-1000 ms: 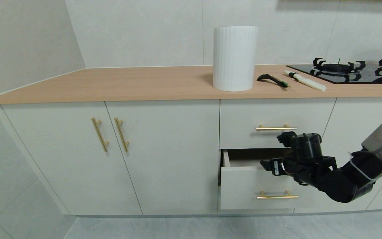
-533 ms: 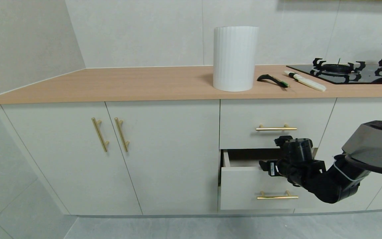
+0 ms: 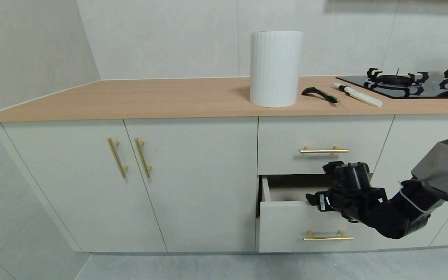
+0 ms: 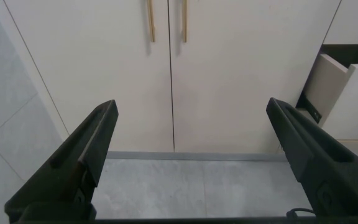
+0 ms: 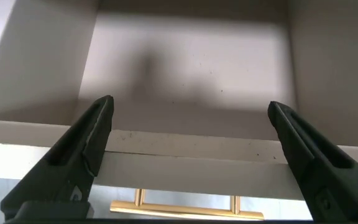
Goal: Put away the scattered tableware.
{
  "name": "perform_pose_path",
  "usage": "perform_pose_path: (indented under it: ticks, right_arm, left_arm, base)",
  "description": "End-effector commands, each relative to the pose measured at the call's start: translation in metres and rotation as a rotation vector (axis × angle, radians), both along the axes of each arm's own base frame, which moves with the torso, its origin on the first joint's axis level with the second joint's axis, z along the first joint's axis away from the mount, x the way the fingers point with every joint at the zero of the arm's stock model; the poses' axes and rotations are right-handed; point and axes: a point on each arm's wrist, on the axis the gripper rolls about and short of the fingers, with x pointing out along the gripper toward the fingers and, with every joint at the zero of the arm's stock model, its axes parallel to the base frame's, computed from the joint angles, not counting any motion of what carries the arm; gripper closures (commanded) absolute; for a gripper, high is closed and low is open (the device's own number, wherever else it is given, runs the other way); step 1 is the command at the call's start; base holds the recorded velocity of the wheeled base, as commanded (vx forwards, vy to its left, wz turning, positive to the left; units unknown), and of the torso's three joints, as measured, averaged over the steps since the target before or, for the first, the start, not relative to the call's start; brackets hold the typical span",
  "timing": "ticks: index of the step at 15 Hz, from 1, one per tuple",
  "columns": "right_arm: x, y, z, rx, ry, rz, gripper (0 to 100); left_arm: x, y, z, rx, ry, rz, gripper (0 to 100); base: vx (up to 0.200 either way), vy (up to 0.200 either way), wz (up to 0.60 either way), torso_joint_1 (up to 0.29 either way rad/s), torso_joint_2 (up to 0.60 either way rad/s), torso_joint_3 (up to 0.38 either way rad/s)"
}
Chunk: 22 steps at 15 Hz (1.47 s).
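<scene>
1. R arm: my right fingers point(image 3: 312, 197) sit at the front panel of the lower drawer point(image 3: 286, 227), just above its top edge. They are spread wide, one on each side of the view, with nothing held between them. In the R wrist view the panel's top edge runs across between them, the gold handle point(image 5: 185, 208) below and the drawer's inside beyond.
2. Lower drawer: pulled partway out. The upper drawer point(image 3: 321, 134) above it is closed.
3. L arm: my left fingers point(image 4: 191, 158) hang low in front of the cupboard doors point(image 4: 166, 68), above the floor point(image 4: 185, 186). They are also spread wide, with nothing held.
4. Tableware: both pcs lie on the table point(image 3: 150, 99), well apart from both arms.
   - black utensil point(image 3: 318, 92): lying flat, just right of the white canister point(image 3: 275, 68).
   - white utensil point(image 3: 358, 94): lying flat, between the black utensil and the stove point(image 3: 403, 83), near the stove's front corner.
5. Neither utensil touches the other, as far as I can tell.
</scene>
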Motion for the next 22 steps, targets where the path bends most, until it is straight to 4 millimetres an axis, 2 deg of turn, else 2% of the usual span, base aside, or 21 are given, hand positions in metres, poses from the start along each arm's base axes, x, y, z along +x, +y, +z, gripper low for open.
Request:
perform_pose_path:
  ticks: [1,4,12,19,22]
  right_arm:
    - [-0.005,0.003,0.01,0.004,-0.006,0.016,0]
    - [-0.015,0.006,0.02,-0.003,0.02,0.035,0]
    - [-0.056,0.013,0.053,-0.036,0.187,0.163,0]
    - [-0.084,0.014,0.047,-0.175,0.366,0.29,0]
    - [-0.105,0.009,0.053,-0.228,0.422,0.442,0]
  left_arm:
    - [0.0,0.0,0.0,0.0,0.001,0.001,0]
    - [0.0,0.0,0.0,0.0,0.001,0.001,0]
    - [0.0,0.0,0.0,0.0,0.001,0.001,0]
    - [0.0,0.0,0.0,0.0,0.001,0.001,0]
    - [0.0,0.0,0.0,0.0,0.001,0.001,0]
  base:
    - [0.0,0.0,0.0,0.0,0.0,0.0]
    - [0.0,0.0,0.0,0.0,0.0,0.0]
    - [0.0,0.0,0.0,0.0,0.0,0.0]
    - [0.0,0.0,0.0,0.0,0.0,0.0]
    - [0.0,0.0,0.0,0.0,0.0,0.0]
